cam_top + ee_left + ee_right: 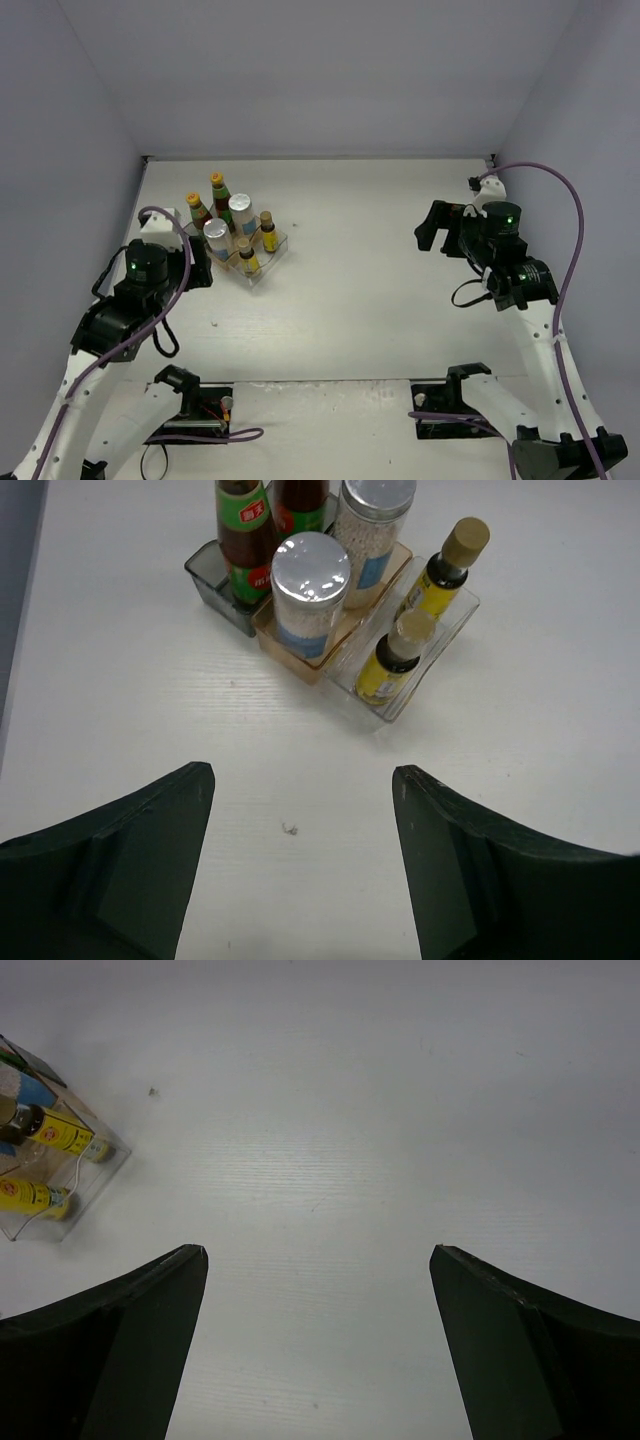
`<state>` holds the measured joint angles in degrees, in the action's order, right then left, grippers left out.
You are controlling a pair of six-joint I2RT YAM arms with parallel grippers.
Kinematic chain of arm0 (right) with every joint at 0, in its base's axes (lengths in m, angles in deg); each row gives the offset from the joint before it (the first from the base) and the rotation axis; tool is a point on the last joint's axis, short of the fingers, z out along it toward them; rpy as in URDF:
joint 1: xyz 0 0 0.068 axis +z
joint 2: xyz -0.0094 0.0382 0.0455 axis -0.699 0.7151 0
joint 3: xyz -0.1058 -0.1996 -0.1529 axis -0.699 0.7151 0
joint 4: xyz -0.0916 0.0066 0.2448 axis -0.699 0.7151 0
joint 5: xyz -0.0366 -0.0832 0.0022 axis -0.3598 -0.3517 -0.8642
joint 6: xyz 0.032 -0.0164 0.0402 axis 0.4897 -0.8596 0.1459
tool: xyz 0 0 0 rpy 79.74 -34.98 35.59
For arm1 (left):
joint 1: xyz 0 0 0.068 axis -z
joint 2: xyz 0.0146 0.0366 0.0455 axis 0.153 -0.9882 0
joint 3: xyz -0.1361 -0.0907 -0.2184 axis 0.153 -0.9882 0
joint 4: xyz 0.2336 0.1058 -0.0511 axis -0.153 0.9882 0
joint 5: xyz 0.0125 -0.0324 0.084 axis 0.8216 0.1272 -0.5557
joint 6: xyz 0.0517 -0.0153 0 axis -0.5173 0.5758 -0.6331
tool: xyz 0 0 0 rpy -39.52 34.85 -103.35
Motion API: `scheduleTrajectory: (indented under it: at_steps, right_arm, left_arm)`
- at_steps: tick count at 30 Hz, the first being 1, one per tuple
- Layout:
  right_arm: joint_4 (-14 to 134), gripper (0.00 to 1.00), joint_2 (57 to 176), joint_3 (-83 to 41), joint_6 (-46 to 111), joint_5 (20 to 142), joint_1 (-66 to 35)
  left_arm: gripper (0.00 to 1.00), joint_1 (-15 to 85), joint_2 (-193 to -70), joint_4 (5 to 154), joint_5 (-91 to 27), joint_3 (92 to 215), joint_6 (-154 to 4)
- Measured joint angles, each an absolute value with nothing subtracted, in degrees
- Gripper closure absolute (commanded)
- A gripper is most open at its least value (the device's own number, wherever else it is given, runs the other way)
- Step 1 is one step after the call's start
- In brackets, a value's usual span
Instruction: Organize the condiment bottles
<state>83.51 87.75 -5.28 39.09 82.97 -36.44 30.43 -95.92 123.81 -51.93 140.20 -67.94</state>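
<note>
We see all 6 bottles (310, 590) upright in the rack (398, 708), far-left of table (380, 260). Task prob. done, nothing left. Left gripper (300, 780) & right gripper (318, 1252) both wide, empty.

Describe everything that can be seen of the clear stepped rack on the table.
The rack is a stepped tray of see-through plastic with three rows: one looks smoky grey, the middle amber, the last clear. It stands flat on the white table, turned at an angle to its edges. Two dark sauce bottles, two silver-lidded jars and two yellow-labelled bottles stand upright in it, a pair per row.
</note>
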Motion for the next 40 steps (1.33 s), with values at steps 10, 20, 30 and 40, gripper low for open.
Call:
scheduleTrajectory:
  at_steps: [10,20,30,40]
  right_arm:
    - [86.5,0.0,80.85,-5.3,39.89,79.69,-34.89]
    - [89.98,0.0,72.34,-5.3,42.15,75.4,-29.14]
    - [90.02,0.0,69.31,-4.43,43.94,73.94,-26.63]
    - [90.24,0.0,66.97,-3.18,45.03,74.86,-26.3]
  left_arm:
    - [0.29,30.43,-84.86,128.18,-55.8,134.19,-66.76]
    - [0.29,30.43,-78.65,130.08,-60.61,130.12,-65.36]
    - [0.29,30.43,-73.95,130.45,-62.84,123.67,-63.17]
    - [0.29,30.43,-73.28,130.35,-63.3,122.45,-61.77]
